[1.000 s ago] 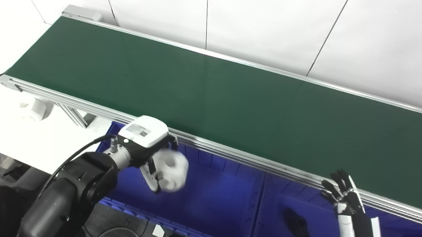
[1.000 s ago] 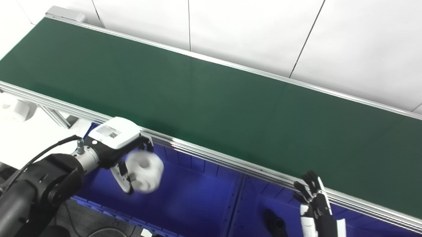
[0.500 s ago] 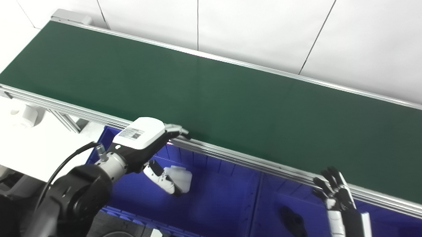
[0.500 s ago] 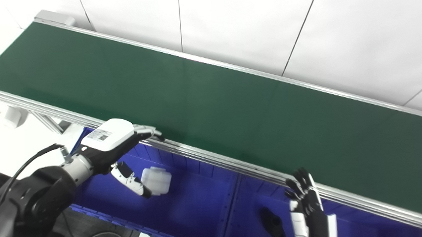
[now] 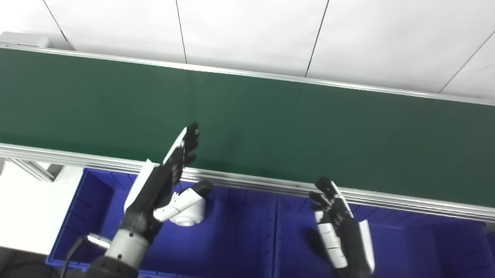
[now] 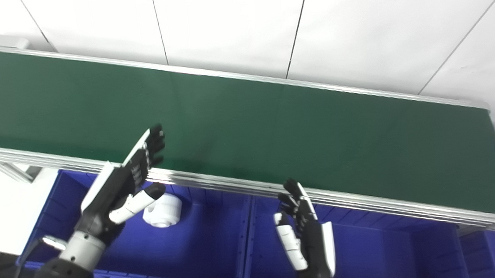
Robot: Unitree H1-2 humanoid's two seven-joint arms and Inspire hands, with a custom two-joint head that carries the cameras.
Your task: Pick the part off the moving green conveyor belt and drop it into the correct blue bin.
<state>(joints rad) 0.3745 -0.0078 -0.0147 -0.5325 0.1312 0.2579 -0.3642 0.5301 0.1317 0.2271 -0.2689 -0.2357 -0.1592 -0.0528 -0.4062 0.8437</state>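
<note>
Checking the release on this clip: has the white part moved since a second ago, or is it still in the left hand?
Yes. The white part has left the left hand, now open, and lies lower, inside the blue bin below the conveyor rail.

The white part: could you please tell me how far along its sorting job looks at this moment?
Done, it seems: the white part lies inside the left blue bin, off the green belt. In hand: nothing; the left hand is open above that bin, and the right hand is open too. Left: no other part shows on the belt.
</note>
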